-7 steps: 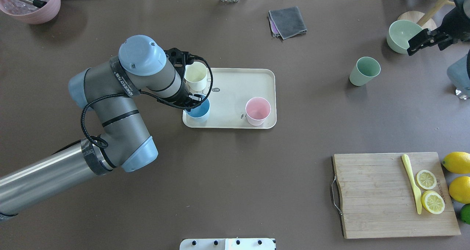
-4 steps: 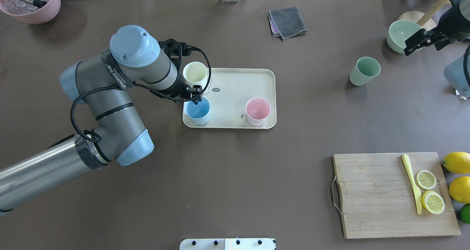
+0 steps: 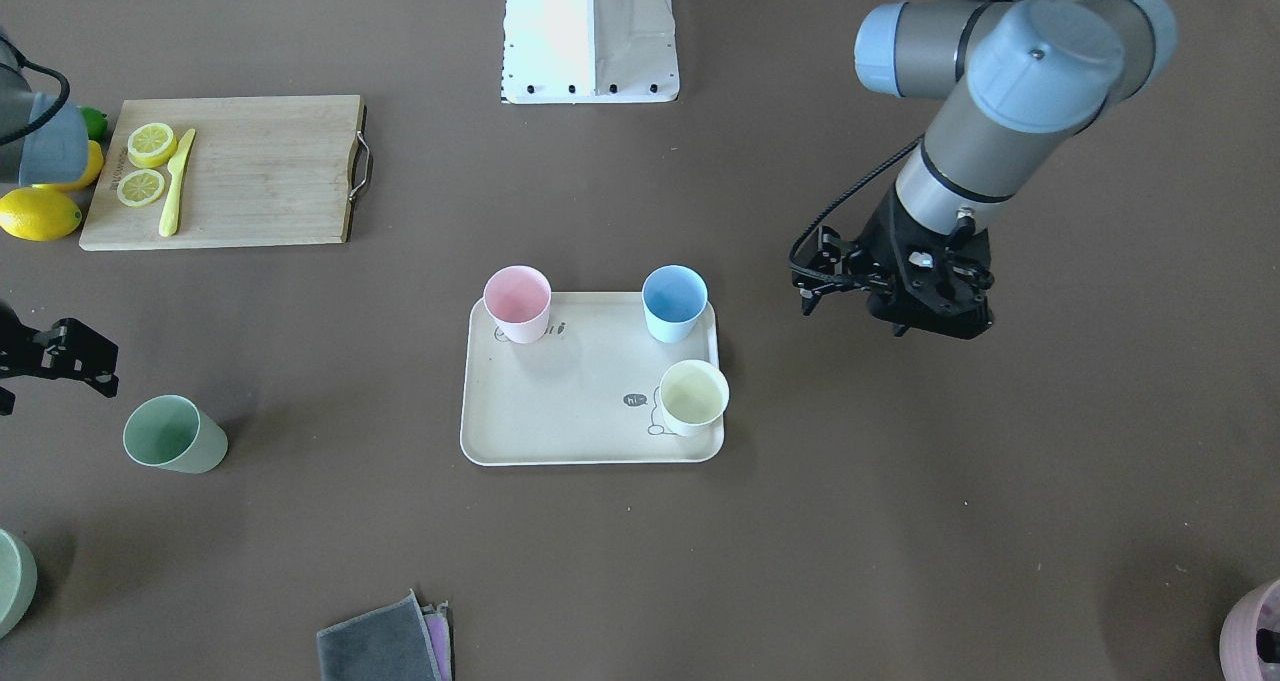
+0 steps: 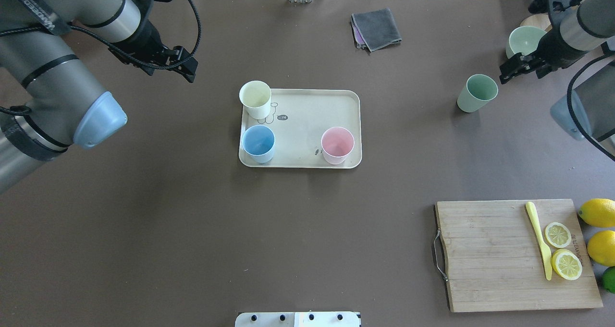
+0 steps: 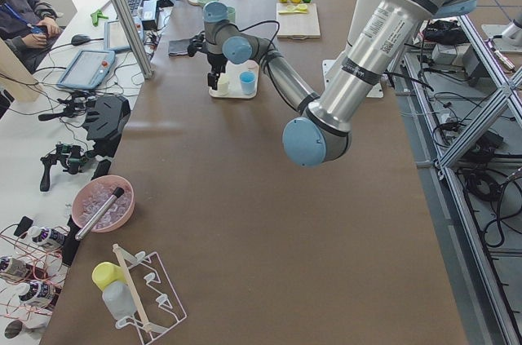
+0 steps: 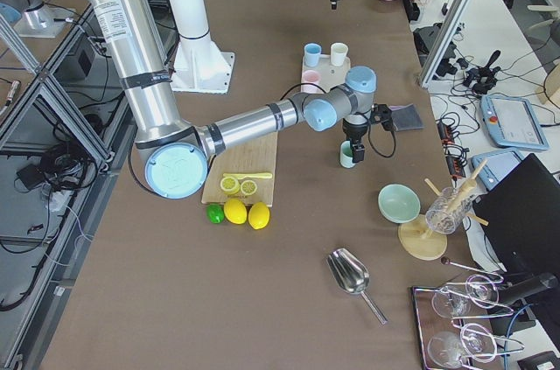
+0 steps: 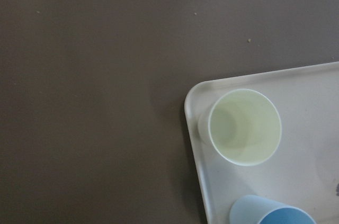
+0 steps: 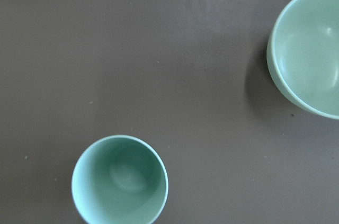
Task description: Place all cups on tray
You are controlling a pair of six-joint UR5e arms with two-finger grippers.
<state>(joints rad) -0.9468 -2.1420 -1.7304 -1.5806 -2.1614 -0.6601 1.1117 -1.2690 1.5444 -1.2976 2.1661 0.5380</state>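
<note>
The right gripper [image 4: 505,75] is hovering over the table with its fingers looking spread apart, gripping nothing. The green cup [image 4: 476,92] is standing upright on the bare table just beside those fingers, on their side toward the table's middle and not touching them. A green bowl [image 4: 523,41] is sitting on their other side. The left gripper [image 4: 190,72] is hanging above the table, holding nothing. Its fingers are wide open. The tray [image 4: 302,125] is lying apart from those fingers, toward the table's middle. The yellow cup [image 4: 255,99] is standing in the tray corner nearest them, the blue cup [image 4: 258,143] in the next corner, and the pink cup [image 4: 337,145] at the tray's far end.
</note>
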